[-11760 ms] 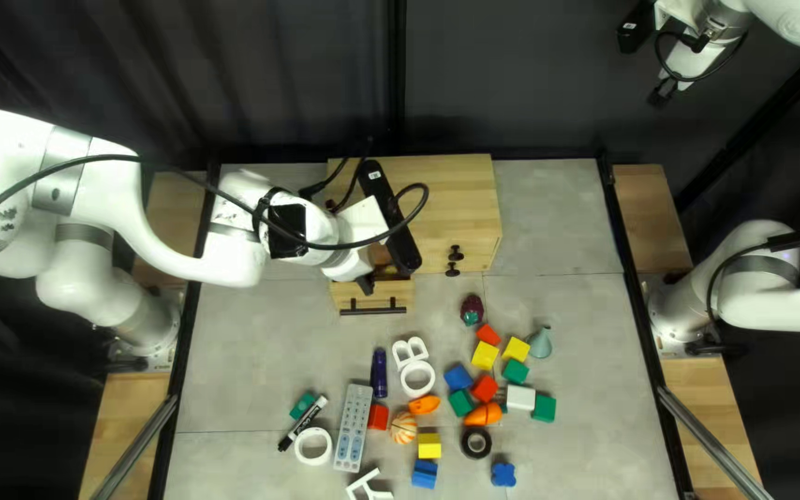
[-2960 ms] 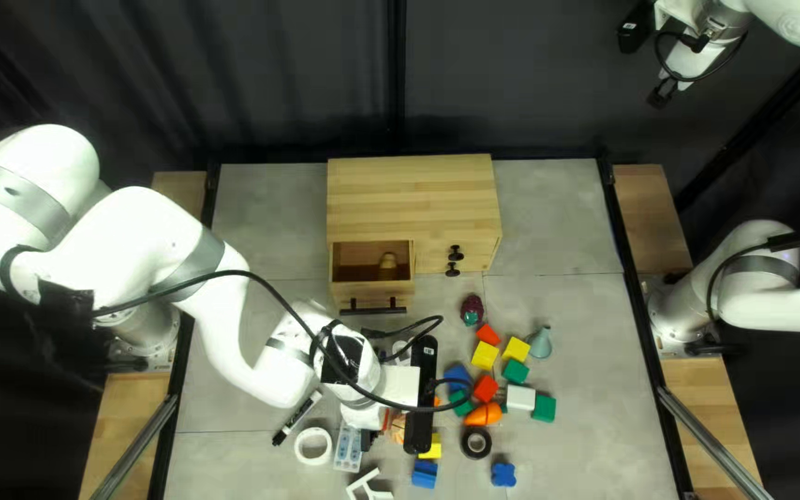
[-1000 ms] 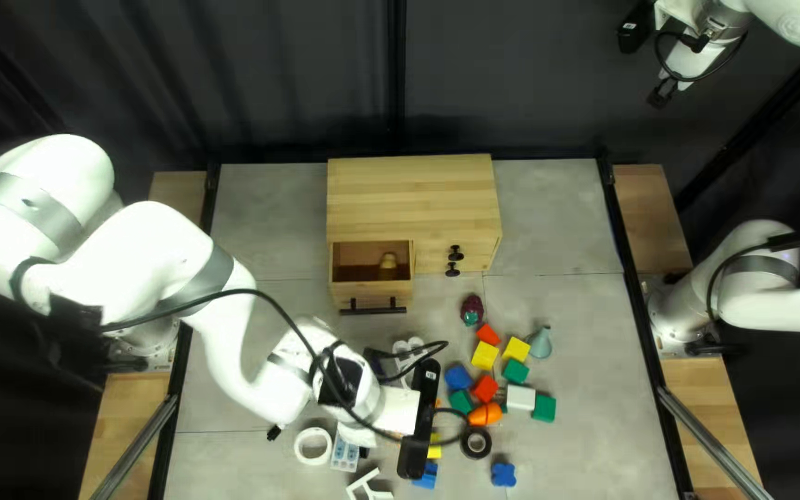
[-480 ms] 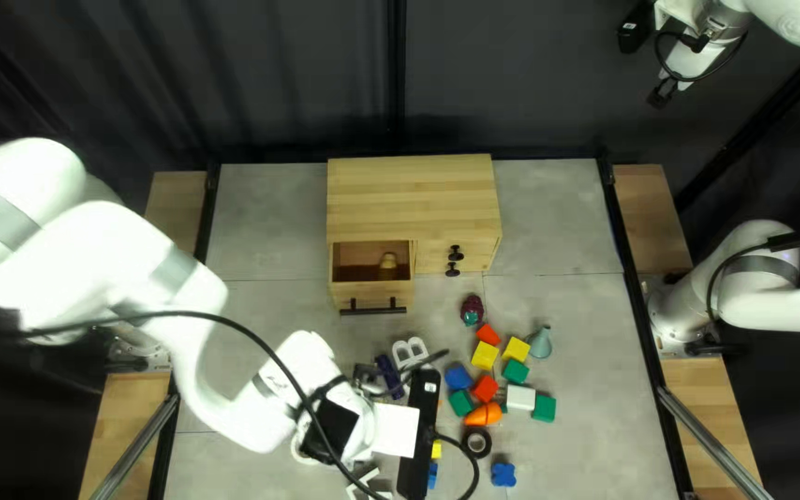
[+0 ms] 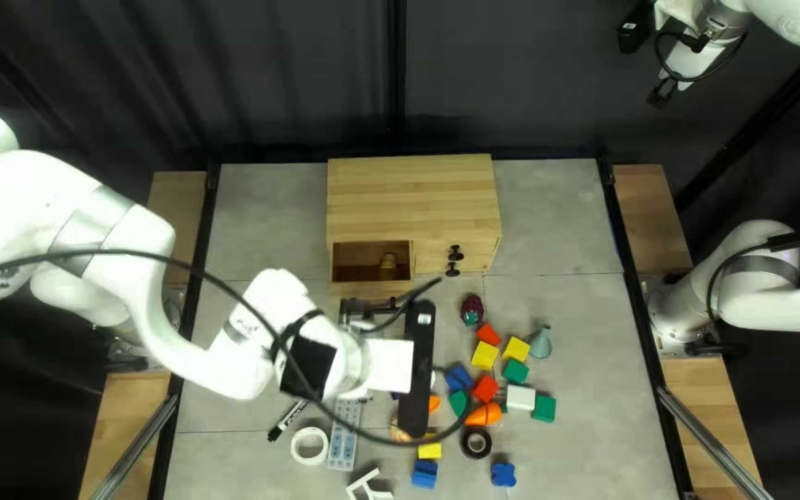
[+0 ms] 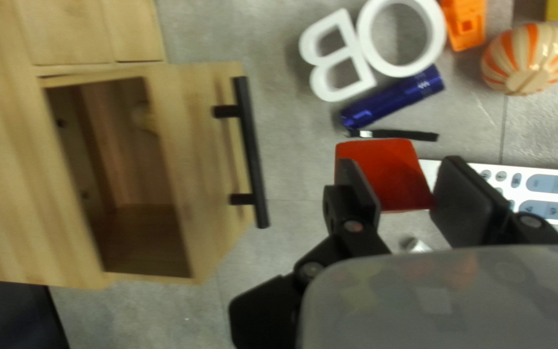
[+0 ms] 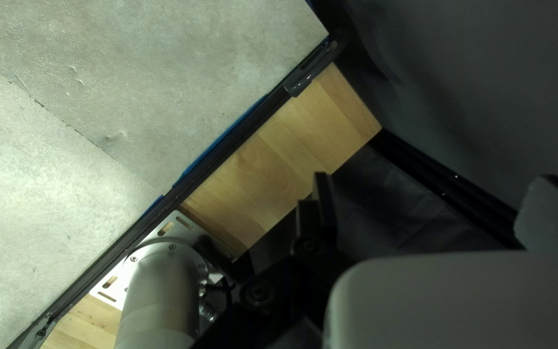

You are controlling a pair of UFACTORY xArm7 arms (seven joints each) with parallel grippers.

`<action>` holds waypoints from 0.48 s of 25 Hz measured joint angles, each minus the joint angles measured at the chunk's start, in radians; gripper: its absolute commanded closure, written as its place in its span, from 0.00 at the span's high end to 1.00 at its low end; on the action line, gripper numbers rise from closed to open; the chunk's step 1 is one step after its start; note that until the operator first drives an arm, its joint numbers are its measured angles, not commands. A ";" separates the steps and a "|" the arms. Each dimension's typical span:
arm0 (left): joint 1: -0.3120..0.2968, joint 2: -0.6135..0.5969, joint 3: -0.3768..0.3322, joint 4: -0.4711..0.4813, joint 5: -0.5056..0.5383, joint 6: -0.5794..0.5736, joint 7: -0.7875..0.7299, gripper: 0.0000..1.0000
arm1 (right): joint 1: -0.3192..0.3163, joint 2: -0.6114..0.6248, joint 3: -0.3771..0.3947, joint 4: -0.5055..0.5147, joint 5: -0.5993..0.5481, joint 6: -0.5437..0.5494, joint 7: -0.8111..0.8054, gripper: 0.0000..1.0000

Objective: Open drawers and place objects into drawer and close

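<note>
The jaws of the left gripper [image 5: 356, 366] are closed on a small red block [image 6: 385, 174] with flat sides, and it is touched by both black fingers. In the left wrist view, the block is seen above the grey table [image 6: 292, 252], out past the front of an open drawer [image 6: 121, 226] made of light wood. The drawer is set in a light wood cabinet [image 5: 414, 194], and it is pulled out, with a long black bar handle [image 6: 251, 155] on its front. The block is held outside the drawer, apart from the handle. A small tan thing [image 5: 388, 263] is seen inside the drawer; what it is cannot be told. Two round black knobs [image 5: 456, 252] are fixed to the cabinet, just beside the drawer. Near the held block, a shiny dark blue tube [image 6: 392, 97], a white letter B [image 6: 338, 95] and a white ring [image 6: 402, 68] are seen lying close together. A long white remote [image 6: 553, 187] with pale blue buttons is seen by the left gripper, and a round ball [image 6: 527, 58] with orange and cream stripes is seen beyond it. The right gripper [image 5: 664, 91] is held up high, well away from the cabinet. Its jaws are spread wide, with nothing held between them.
</note>
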State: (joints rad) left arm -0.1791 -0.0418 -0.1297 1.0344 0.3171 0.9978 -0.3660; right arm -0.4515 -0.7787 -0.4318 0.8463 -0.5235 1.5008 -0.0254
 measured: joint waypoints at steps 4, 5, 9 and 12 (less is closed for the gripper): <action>0.026 -0.049 0.043 0.021 -0.063 0.030 0.103 0.00 | 0.000 0.000 0.000 0.000 0.000 0.000 0.000 1.00; 0.032 -0.065 0.055 0.023 -0.076 0.037 0.128 0.00 | 0.000 0.000 0.000 0.000 0.000 0.000 0.000 1.00; 0.053 -0.120 0.094 0.026 -0.106 0.058 0.202 0.00 | 0.000 0.000 0.000 0.000 0.000 0.000 0.000 1.00; 0.061 -0.132 0.109 0.039 -0.113 0.067 0.229 0.00 | 0.000 0.000 0.000 0.000 0.000 0.000 0.000 1.00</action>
State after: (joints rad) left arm -0.1183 -0.1736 -0.0212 1.0730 0.2036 1.0645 -0.1369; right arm -0.4515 -0.7787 -0.4318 0.8463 -0.5235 1.5008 -0.0254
